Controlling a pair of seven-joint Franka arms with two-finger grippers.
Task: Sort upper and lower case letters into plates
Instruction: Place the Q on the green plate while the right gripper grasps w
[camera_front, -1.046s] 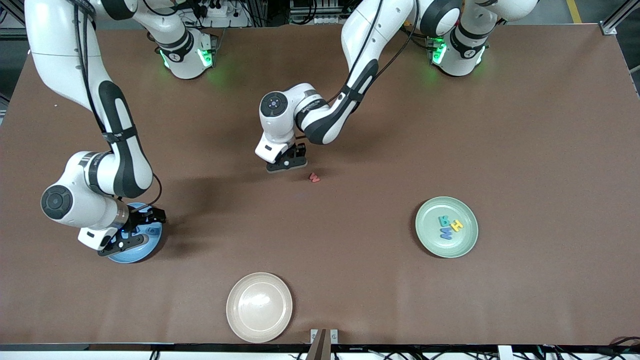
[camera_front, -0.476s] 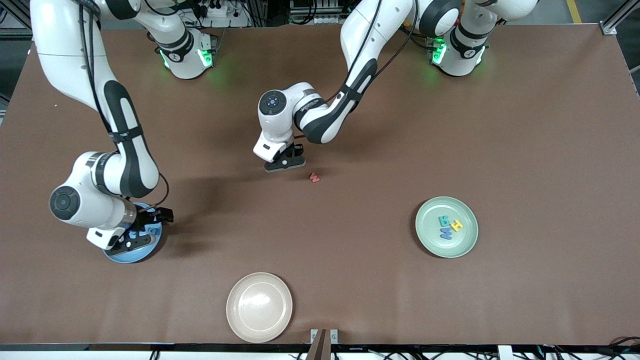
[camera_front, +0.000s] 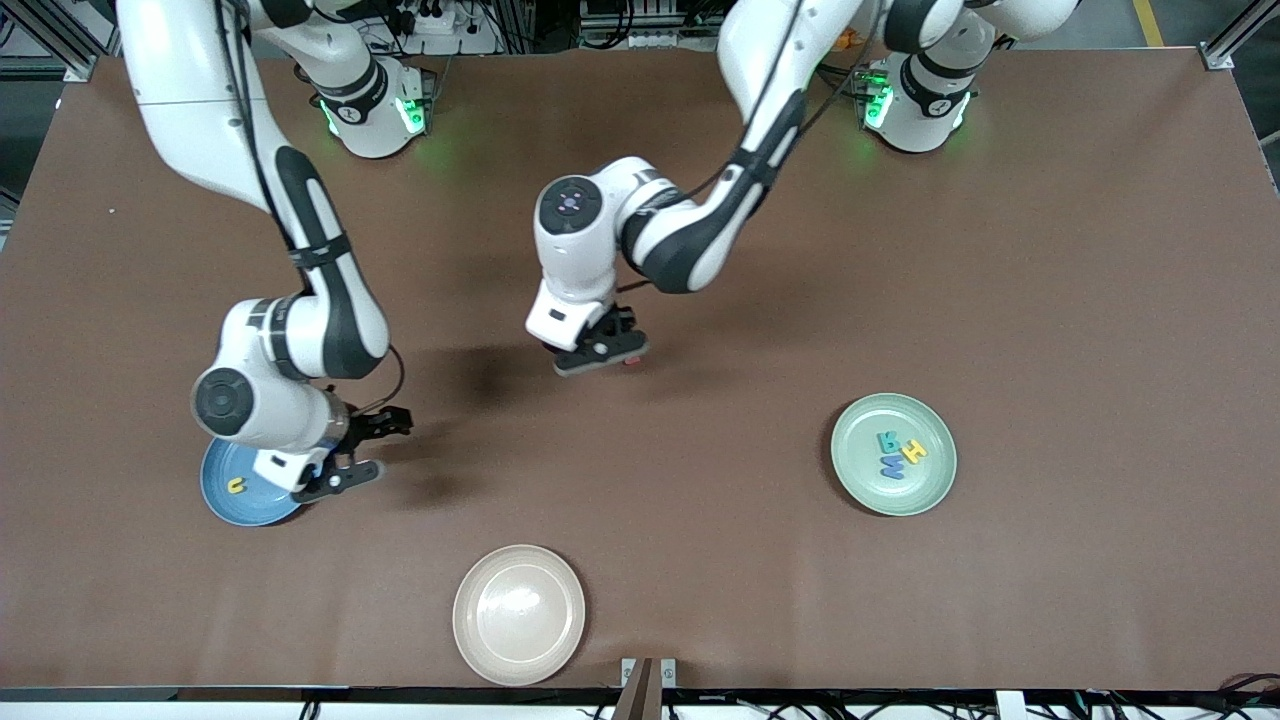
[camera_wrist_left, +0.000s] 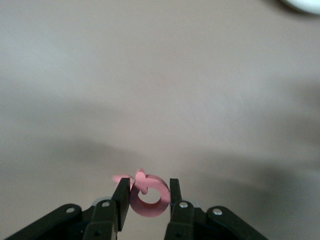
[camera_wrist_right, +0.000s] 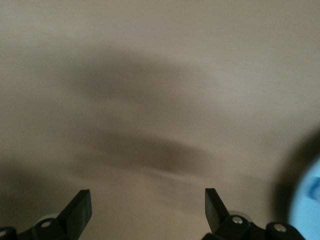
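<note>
My left gripper (camera_front: 600, 355) is over the middle of the table, shut on a red ring-shaped foam letter (camera_wrist_left: 161, 186) held upright between its fingers. My right gripper (camera_front: 345, 472) is open and empty, just off the rim of the sky blue plate (camera_front: 222, 500), on the side toward the table's middle. A yellow u (camera_front: 236, 486) lies in that plate. The mint green plate (camera_front: 860, 480), toward the left arm's end, holds a teal, a yellow and a blue letter (camera_front: 890, 466). My right gripper (camera_wrist_right: 147, 200) sees bare table and the blue plate's rim.
An empty cream-beige plate (camera_front: 518, 614) lies near the table's front edge, nearer to the front camera than both grippers. The blue plate's rim (camera_wrist_right: 311, 210) shows at the edge of the right wrist view. The brown table spreads wide around the plates.
My right gripper has moved off the blue plate toward the table's middle, uncovering the yellow u. My left gripper has shifted to the small red letter on the table, now holding it.
</note>
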